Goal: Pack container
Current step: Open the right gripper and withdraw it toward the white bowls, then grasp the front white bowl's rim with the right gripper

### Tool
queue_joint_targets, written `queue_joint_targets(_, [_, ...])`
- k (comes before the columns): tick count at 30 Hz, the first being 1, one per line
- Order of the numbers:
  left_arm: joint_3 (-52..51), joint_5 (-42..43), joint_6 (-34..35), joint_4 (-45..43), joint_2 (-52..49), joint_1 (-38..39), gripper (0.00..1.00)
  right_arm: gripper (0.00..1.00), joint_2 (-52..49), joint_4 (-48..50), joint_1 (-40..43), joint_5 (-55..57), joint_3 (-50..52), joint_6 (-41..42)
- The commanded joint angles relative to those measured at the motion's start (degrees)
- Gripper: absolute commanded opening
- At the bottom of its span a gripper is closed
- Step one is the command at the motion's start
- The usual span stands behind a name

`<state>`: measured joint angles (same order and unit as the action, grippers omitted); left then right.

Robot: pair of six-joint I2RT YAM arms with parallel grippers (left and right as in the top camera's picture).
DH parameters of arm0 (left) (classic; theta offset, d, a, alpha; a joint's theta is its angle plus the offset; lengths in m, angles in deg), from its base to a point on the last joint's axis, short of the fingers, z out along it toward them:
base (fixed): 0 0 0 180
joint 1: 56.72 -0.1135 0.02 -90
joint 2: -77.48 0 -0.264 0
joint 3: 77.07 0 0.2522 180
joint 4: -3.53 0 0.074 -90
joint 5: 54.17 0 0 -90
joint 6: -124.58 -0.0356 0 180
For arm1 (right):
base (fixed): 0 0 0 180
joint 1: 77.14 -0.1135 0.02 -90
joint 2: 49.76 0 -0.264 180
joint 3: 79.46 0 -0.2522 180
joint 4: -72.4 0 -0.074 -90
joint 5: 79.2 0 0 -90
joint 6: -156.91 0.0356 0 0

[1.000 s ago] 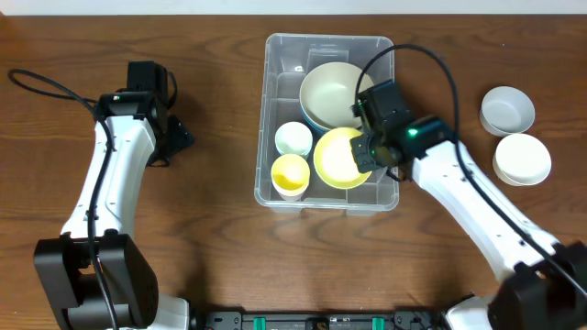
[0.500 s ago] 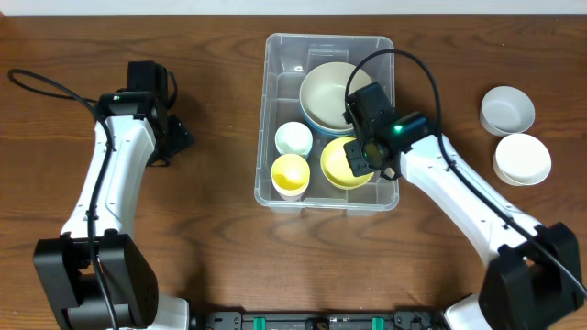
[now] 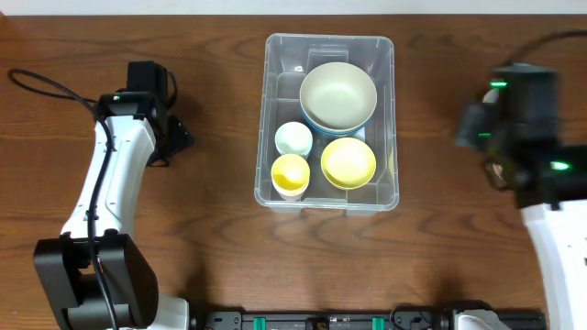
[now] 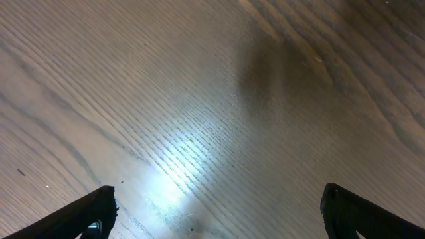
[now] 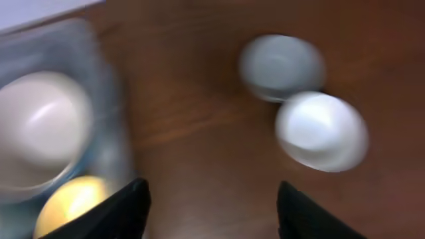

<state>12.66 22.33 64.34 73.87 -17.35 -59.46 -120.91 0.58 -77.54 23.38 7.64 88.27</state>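
1. The jaws of the right arm [image 3: 553,240] are held apart and empty, blurred, above two white bowls [image 5: 322,129] on the desk [image 3: 211,257].
2. The jaws of the left arm [image 3: 115,174] are spread wide, empty, close over bare desk.
3. The container [image 3: 330,42] is set mid-desk, between the arms.
4. Since a second ago, the right arm has been swung out of the container. The yellow bowl [image 3: 348,163] is left inside, and the left arm is unmoved.

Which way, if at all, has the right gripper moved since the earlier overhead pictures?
Yes. The right gripper has left the container and swung far to its right, leaving the yellow bowl inside.
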Motion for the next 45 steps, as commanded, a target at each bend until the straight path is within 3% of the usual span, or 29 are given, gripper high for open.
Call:
queue_joint_targets(1, [-0.1,-0.7,-0.2,0.2,0.2,-0.1,0.98,0.74,-0.8,-0.6,9.2,1.4,0.1,5.2])
queue_joint_targets(3, [-0.1,-0.7,-0.2,0.2,0.2,-0.1,0.98,0.88,-1.5,0.0,14.4,1.3,1.4,6.6])
queue_joint_targets(5, [-0.1,-0.7,-0.2,0.2,0.2,-0.1,0.98,0.96,-2.8,1.3,18.9,0.5,3.4,7.6])
queue_joint_targets(20, [-0.1,-0.7,-0.2,0.1,0.2,-0.1,0.98,0.92,-17.3,26.3,35.9,-17.0,25.2,8.8])
queue_joint_targets(37, [-0.1,-0.7,-0.2,0.1,0.2,-0.1,0.98,0.66,-24.6,36.8,37.5,-17.6,29.3,8.8])
queue_joint_targets(45, [-0.1,-0.7,-0.2,0.1,0.2,-0.1,0.98,0.24,-25.6,37.1,37.5,-17.6,29.3,8.0])
